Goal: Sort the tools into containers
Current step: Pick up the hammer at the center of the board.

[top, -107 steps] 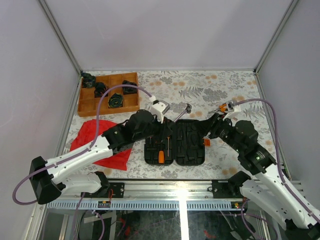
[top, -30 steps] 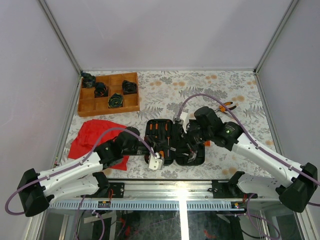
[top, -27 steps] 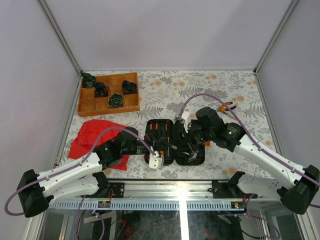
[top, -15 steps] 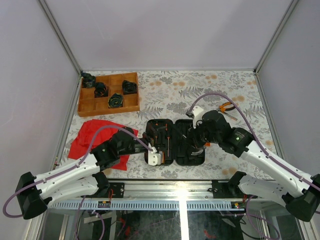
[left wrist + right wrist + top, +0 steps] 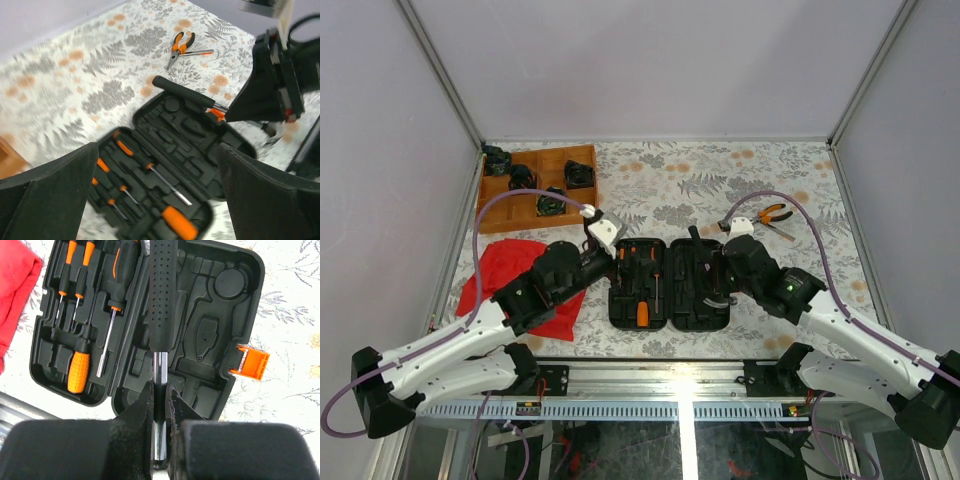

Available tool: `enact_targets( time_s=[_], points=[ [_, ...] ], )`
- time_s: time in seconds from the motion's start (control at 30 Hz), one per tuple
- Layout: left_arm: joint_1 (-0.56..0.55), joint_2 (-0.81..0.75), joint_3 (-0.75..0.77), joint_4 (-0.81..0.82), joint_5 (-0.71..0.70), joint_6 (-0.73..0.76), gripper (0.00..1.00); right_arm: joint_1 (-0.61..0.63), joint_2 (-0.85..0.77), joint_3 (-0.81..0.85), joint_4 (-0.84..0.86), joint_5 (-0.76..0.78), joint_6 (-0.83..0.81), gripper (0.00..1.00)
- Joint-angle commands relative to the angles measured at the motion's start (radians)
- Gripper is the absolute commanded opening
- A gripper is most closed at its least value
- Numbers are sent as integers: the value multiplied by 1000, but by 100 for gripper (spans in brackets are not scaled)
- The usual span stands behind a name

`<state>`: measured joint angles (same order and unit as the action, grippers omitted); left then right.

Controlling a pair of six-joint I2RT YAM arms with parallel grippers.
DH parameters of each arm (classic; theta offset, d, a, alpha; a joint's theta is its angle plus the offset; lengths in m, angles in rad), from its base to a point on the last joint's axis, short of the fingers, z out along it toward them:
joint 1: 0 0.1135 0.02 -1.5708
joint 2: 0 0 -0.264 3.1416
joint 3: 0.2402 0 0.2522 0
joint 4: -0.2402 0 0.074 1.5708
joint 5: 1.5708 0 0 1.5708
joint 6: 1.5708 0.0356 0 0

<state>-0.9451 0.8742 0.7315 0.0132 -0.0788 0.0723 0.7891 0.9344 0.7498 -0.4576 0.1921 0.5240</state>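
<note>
Stock: screwdrivers (image 5: 79,371) sat in case (image 5: 235,315); your right fingers (image 5: 135,435) gripped black-handled tool (image 5: 161,295); left fingers (image 5: 50,200) wide; pliers (image 5: 772,213) lay unsorted on bench (image 5: 660,180).

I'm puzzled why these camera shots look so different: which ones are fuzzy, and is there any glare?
Left wrist view: soft toward the edges, the tool case smeared toward the bottom, the left gripper only dark blobs. Right wrist view: case crisp, the right gripper near the lens blurred, a faint glint on the metal shaft of the black-handled tool. Top view: sharp, bright glare on the metal rail at the bottom, soft shadows.
</note>
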Motion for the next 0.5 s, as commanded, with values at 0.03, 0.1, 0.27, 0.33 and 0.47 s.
enact_targets(
  time_s=[0.03, 0.1, 0.27, 0.33, 0.47],
  points=[
    [41, 81, 60, -185, -153, -565, 100, -1, 5, -1, 90, 95, 123, 3],
    [103, 145, 63, -258, -106, -664, 100, -1, 7, -12, 95, 94, 136, 3],
    [212, 258, 18, -299, -45, -756, 99, -1, -2, -28, 100, 72, 152, 1],
    [234, 282, 9, -308, -75, -764, 96, -1, -9, -31, 97, 72, 155, 1],
    [273, 324, -12, -290, -87, -765, 89, -1, -25, -47, 104, 71, 161, 1]
  ],
)
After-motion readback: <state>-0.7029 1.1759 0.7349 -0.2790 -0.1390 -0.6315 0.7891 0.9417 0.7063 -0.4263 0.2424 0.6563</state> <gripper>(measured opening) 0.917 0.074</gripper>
